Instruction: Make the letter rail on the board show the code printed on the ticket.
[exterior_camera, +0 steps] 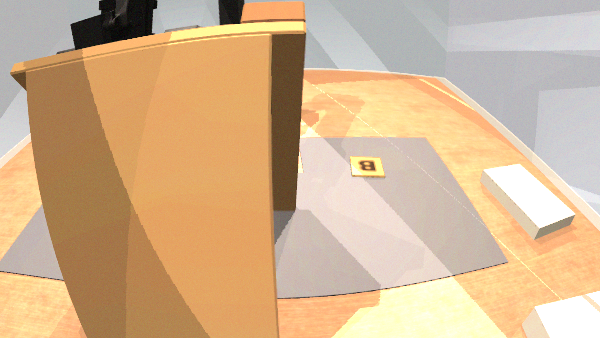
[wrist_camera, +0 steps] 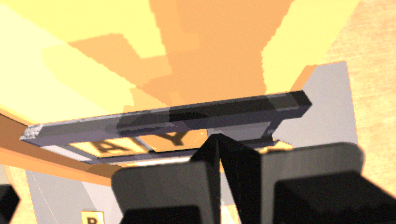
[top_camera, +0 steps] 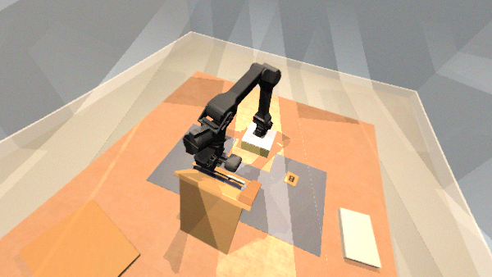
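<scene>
Fingers pinched fully together on nothing, gripper (top_camera: 213,161) nosing at the letter rail (wrist_camera: 165,119) like a pusher, probably seating tiles A (wrist_camera: 111,146) and Y (wrist_camera: 172,137). Tile B (exterior_camera: 367,166) lies on the grey mat (exterior_camera: 400,220), well apart.

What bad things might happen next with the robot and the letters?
The shut gripper is empty and sits right against the rail holding the A tile and Y tile. Pushing too hard might jam a tile or tip the board. The B tile lies loose on the grey mat; a sweeping arm might knock it away.
</scene>
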{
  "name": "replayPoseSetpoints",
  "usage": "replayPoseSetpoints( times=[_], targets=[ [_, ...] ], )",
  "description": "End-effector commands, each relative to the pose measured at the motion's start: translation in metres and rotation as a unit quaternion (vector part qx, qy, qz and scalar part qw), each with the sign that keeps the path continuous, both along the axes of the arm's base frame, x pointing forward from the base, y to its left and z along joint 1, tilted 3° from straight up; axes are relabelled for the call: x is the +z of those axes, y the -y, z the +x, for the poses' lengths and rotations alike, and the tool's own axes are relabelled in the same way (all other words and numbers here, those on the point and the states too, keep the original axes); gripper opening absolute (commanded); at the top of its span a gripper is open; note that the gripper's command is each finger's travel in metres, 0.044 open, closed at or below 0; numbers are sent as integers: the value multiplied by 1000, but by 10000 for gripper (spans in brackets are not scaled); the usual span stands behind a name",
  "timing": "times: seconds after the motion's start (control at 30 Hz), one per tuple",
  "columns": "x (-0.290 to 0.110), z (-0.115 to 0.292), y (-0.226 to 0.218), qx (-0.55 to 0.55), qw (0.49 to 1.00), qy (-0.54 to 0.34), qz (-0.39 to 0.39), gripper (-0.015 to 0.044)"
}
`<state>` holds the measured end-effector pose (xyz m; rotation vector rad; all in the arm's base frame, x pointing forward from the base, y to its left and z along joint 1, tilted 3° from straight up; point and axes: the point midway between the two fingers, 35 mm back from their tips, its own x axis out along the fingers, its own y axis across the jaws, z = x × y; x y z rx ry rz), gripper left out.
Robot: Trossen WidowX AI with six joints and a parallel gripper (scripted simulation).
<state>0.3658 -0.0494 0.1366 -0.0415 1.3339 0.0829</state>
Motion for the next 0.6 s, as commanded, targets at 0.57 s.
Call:
replayPoseSetpoints(
  times=[0.57],
  targets=[
    [-2, 2, -3, -3, 1000, -4, -2, 0]
  ],
)
